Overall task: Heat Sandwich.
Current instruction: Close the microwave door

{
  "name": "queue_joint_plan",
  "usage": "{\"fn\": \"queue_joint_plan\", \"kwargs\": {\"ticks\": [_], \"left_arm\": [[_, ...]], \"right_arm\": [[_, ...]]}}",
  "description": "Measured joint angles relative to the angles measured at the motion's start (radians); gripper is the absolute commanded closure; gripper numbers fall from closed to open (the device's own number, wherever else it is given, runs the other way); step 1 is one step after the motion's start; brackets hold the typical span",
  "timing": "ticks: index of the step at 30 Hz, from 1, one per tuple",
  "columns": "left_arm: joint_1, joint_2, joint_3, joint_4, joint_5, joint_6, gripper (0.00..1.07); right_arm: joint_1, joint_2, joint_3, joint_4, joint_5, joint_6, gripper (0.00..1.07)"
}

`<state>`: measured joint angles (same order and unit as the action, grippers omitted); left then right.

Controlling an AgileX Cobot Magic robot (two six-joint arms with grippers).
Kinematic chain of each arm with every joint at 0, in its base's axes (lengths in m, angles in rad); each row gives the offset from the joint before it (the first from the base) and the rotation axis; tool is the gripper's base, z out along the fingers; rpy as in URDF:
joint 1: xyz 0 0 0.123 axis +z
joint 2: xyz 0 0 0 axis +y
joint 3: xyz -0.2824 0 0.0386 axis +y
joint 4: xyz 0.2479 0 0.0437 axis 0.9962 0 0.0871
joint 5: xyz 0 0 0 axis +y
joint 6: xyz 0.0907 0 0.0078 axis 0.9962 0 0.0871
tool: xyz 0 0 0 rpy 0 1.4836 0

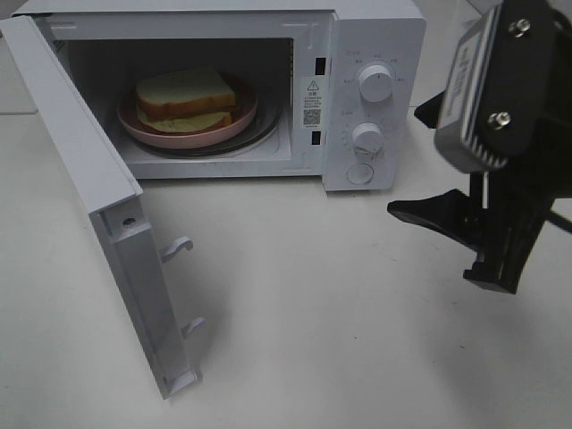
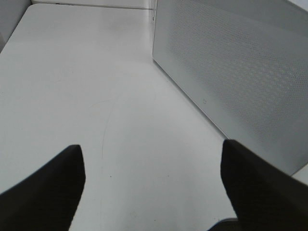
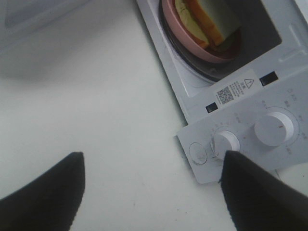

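Sandwich: you'll find the sandwich (image 1: pixel 186 96) lying on a pink plate (image 1: pixel 143 130) inside the microwave (image 1: pixel 375 36), close behind the opening.
Plate: it sits on the round tray (image 1: pixel 264 128) on the oven floor, and its rim shows all round the bread.
Door: the door (image 1: pixel 98 223) stands wide open on the left of your high view, with two latch hooks sticking out of its free edge.
Controls: two knobs, upper (image 1: pixel 376 82) and lower (image 1: pixel 367 137), with a round button (image 1: pixel 359 173) under them.
Left end effector: your left end effector (image 2: pixel 151 149) has its fingers spread wide with nothing between them. It hangs over bare table (image 1: pixel 340 313) just beside the door's perforated outer face.
Right end effector: your right end effector (image 3: pixel 151 159) is also spread wide and empty. It hangs to the right of the microwave, near the control panel. In its wrist view one finger (image 3: pixel 255 192) overlaps the panel's edge by the lower knob, and you cannot tell whether they touch.
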<state>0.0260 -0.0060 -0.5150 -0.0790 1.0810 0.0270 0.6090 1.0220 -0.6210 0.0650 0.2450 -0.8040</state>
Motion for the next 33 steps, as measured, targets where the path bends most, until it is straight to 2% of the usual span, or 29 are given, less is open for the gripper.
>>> {"fn": "queue_joint_plan", "kwargs": {"ticks": [8, 14, 25, 33], "left_arm": [[0.0, 0.0, 0.0, 0.0, 0.0, 0.0, 0.33], [0.0, 0.0, 0.0, 0.0, 0.0, 0.0, 0.33], [0.0, 0.0, 0.0, 0.0, 0.0, 0.0, 0.33], [0.0, 0.0, 0.0, 0.0, 0.0, 0.0, 0.33]], "right_arm": [[0.0, -0.156, 0.001, 0.0, 0.12, 0.237, 0.31], [0.0, -0.273, 0.001, -0.003, 0.285, 0.417, 0.31], [0.0, -0.406, 0.001, -0.006, 0.523, 0.547, 0.31], [0.0, -0.478, -0.012, -0.065, 0.776, 0.64, 0.31]]}}
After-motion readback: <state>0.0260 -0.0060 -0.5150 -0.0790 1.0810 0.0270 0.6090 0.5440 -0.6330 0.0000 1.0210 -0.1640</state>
